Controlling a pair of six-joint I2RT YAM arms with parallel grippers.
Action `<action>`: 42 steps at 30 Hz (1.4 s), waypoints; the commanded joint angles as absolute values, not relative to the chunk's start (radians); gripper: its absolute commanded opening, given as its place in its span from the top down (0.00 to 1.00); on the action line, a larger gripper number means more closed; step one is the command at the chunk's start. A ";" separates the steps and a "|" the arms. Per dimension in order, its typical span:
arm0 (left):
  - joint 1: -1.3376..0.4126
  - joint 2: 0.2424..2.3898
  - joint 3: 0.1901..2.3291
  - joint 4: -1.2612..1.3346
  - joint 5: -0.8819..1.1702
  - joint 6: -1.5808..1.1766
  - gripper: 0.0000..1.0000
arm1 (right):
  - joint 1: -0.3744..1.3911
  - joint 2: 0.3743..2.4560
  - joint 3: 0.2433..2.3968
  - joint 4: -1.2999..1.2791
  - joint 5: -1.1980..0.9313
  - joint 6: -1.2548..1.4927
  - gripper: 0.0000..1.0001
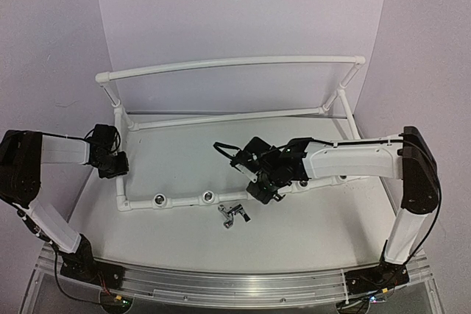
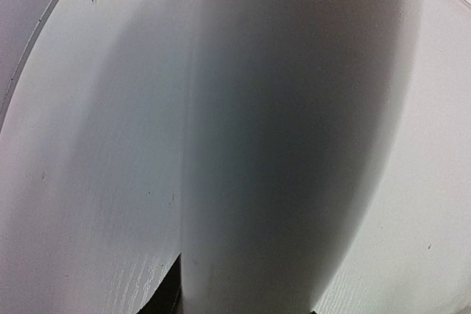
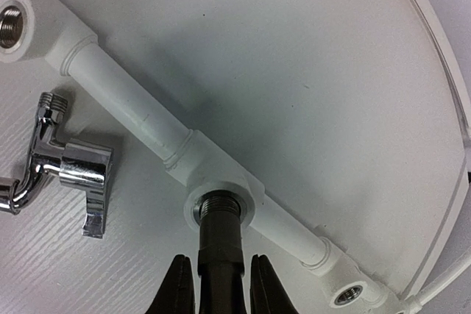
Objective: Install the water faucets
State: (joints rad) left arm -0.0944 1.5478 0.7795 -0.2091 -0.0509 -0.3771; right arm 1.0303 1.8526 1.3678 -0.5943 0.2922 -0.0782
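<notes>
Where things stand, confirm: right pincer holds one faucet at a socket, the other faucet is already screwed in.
Wrong: the other faucet lies loose on the table beside the pipe frame, per the right wrist view. The right pincer does hold one faucet at a socket.

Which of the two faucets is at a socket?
The dark faucet in the right hand, its threaded end at the middle socket; the chrome faucet lies loose on the table.
</notes>
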 commanded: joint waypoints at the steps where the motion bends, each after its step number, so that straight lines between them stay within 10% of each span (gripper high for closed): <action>1: -0.082 1.596 0.798 -0.211 0.036 -0.719 1.00 | 1.049 1.856 1.347 -0.570 0.131 0.097 1.00; 25: -0.082 1.590 0.795 -0.221 0.026 -0.724 1.00 | 1.039 1.932 1.453 -0.636 0.115 0.346 1.00; 42: -0.082 1.597 0.804 -0.219 0.028 -0.724 1.00 | 1.029 1.923 1.442 -0.635 0.091 0.318 0.78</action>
